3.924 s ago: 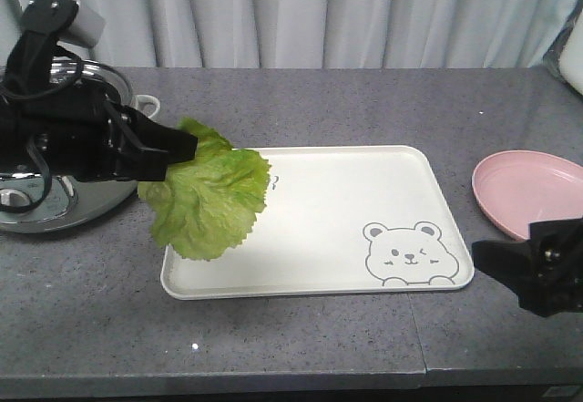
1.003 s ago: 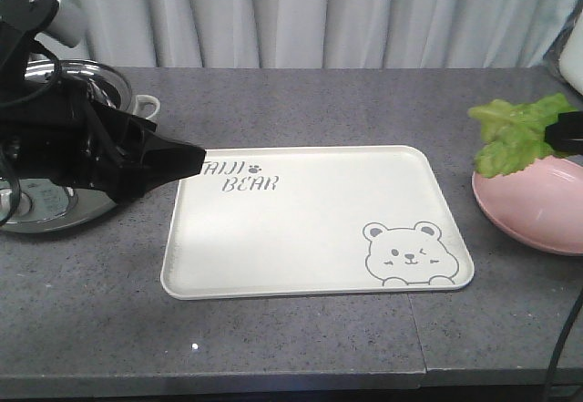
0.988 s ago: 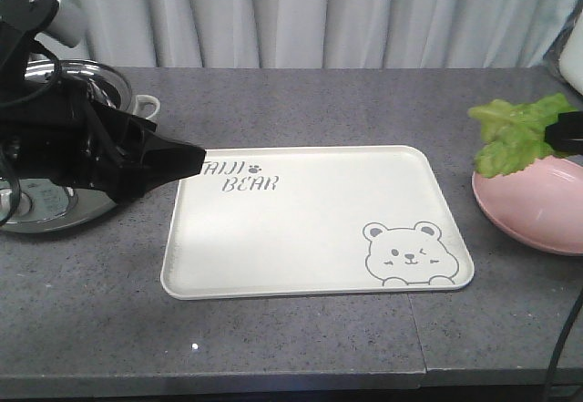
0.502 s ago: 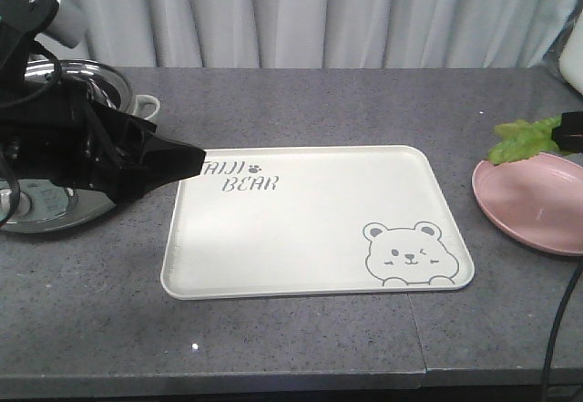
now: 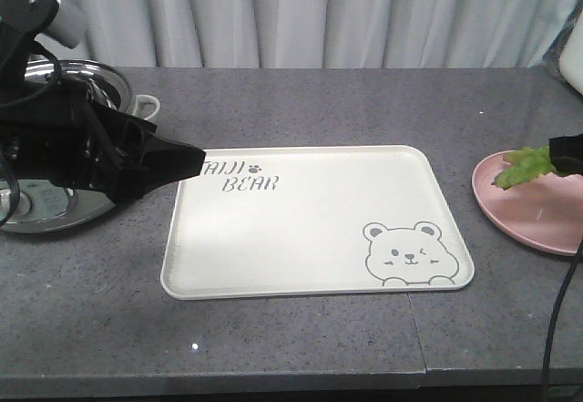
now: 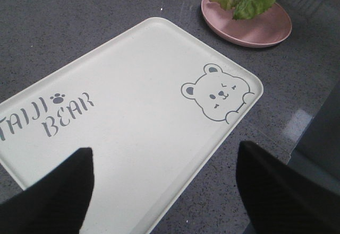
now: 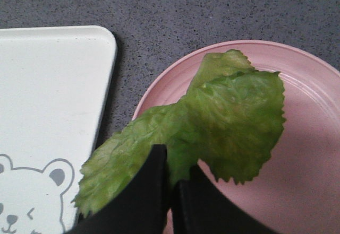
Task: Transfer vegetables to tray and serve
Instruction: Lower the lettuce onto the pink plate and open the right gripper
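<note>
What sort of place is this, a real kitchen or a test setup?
Probably a kitchen-style counter staged for testing: grey stone-look countertop, steel pot, serving tray, pink plate with a lettuce leaf over it, and a plain curtain behind.

Soft, even light fell from above, and the front view was bright with little contrast. The tray [image 5: 310, 238] looked palest toward its left side, and the steel pot lid [image 5: 86, 74] at the left edge carried hard highlights. In the left wrist view a pale glare patch lay on the table [image 6: 106, 11] at lower right, and the left gripper [image 6: 163, 154] showed blurred black jaws. In the right wrist view the tray's rim threw a narrow dark shadow.
</note>
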Available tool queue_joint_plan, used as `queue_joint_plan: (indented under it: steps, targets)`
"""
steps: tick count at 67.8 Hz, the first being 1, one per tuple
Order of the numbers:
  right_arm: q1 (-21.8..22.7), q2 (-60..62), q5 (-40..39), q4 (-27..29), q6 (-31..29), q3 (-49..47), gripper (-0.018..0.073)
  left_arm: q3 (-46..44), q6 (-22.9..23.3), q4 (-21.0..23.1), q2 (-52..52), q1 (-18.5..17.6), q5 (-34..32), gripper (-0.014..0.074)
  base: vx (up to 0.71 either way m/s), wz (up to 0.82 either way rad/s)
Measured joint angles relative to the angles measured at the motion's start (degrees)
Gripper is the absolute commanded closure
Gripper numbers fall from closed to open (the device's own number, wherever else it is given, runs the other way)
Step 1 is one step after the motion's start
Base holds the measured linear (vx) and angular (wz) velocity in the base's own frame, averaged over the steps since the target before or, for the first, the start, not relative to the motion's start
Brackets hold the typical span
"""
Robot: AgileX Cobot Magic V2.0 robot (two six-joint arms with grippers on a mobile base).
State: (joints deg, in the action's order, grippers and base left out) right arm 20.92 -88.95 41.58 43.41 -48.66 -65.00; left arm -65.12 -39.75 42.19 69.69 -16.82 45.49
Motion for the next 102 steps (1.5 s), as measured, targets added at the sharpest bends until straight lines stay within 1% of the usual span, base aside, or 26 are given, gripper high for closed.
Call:
queue_joint_plan:
  steps: [12, 21, 29, 34, 37, 44, 50, 68, 79, 86, 93, 102]
  targets:
    - [0.0, -2.5, -0.8, -3.6, 0.8, 0.0, 0.0550, 0.0, 0.0, 0.0, 0.0, 0.0, 0.0, 0.0062, 0.00, 0.00]
    - [0.0, -3.6, -1.0, -7.7, 3.7, 0.0, 0.0496, 0.0, 0.0, 0.0, 0.0, 0.0, 0.0, 0.0062, 0.00, 0.00]
    - [0.0, -4.3, -1.0, -11.5, 7.3, 0.0, 0.0393, 0.0, 0.0, 0.0, 0.0, 0.0, 0.0, 0.0062, 0.00, 0.00]
    - [0.0, -4.5, -1.0, -13.3, 8.8, 0.0, 0.0312, 0.0, 0.0, 0.0, 0.0, 0.0, 0.0, 0.0062, 0.00, 0.00]
    - [0.0, -4.5, -1.0, -13.8, 9.5, 0.0, 0.0256, 0.0, 0.0, 0.0, 0.0, 0.0, 0.0, 0.0062, 0.00, 0.00]
    - [0.0, -4.5, -1.1, -14.7, 10.1, 0.0, 0.0157, 0.0, 0.0, 0.0, 0.0, 0.0, 0.0, 0.0062, 0.00, 0.00]
    - [0.0, -4.5, -1.1, -15.8, 10.9, 0.0, 0.0113, 0.0, 0.0, 0.0, 0.0, 0.0, 0.0, 0.0062, 0.00, 0.00]
    - [0.0, -3.7, -1.0, -21.1, 15.1, 0.0, 0.0104, 0.0, 0.0, 0.0, 0.0, 0.0, 0.0, 0.0062, 0.00, 0.00]
    - [0.0, -1.4, -1.4, -21.6, 16.3, 0.0, 0.0104, 0.0, 0.0, 0.0, 0.0, 0.0, 0.1, 0.0062, 0.00, 0.00]
    - [0.5, -0.1, -1.4, -21.6, 18.8, 0.0, 0.0104, 0.0, 0.0, 0.0, 0.0, 0.0, 0.1, 0.0062, 0.00, 0.00]
    - [2.2, 1.5, -1.0, -21.7, 21.4, 0.0, 0.0104, 0.0, 0.0, 0.0, 0.0, 0.0, 0.1, 0.0062, 0.00, 0.00]
    - [6.0, 3.2, 2.2, -22.1, 24.7, -1.6, 0.0104, 0.0, 0.0, 0.0, 0.0, 0.0, 0.1, 0.0062, 0.00, 0.00]
